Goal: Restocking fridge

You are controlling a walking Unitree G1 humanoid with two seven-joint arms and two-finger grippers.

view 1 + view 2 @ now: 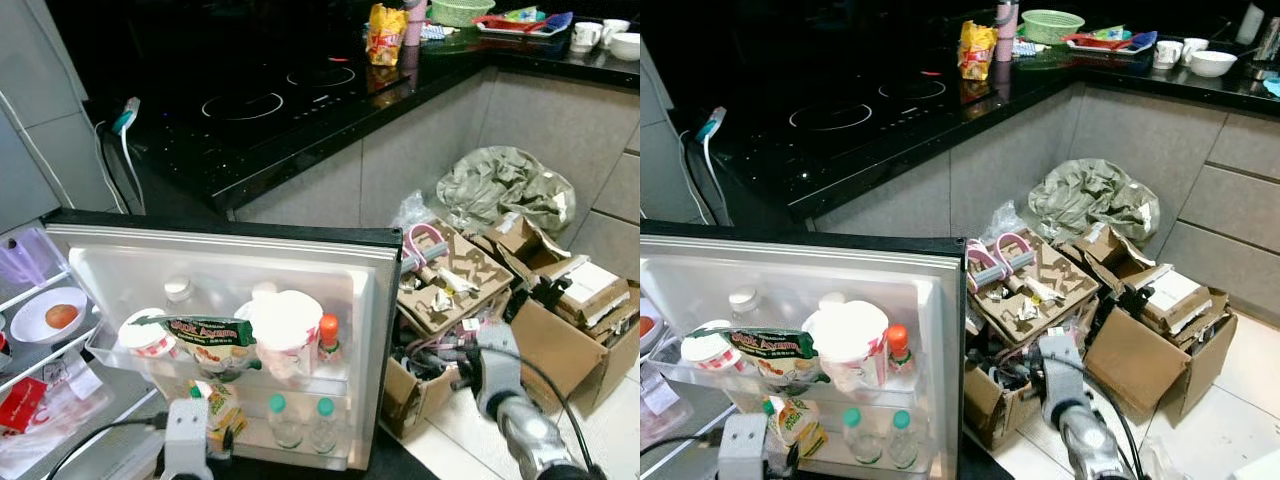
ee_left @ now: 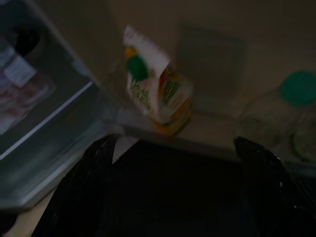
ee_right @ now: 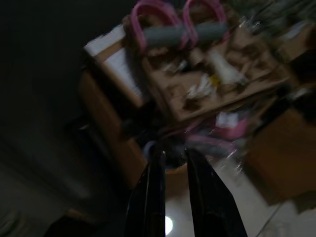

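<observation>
The small fridge's door (image 1: 210, 262) stands open toward me. Its upper rack holds a green snack bag (image 1: 205, 335), a white tub (image 1: 286, 325) and an orange-capped bottle (image 1: 329, 336). The lower rack holds a yellow-green juice pouch (image 2: 157, 94) and two green-capped bottles (image 1: 286, 420). My left gripper (image 2: 175, 140) is open just in front of the lower rack, fingers wide apart, with the pouch a little beyond them and nothing held. To the right of the door my right gripper (image 3: 173, 149) is slightly open and empty, low over the cardboard boxes (image 3: 197, 84).
Inside the fridge at left, a white plate (image 1: 30, 325) with an orange food item sits on a wire shelf. Open cardboard boxes (image 1: 565, 335) and a grey-green bag (image 1: 505, 185) crowd the floor at right. A black counter with a cooktop (image 1: 270, 100) runs behind.
</observation>
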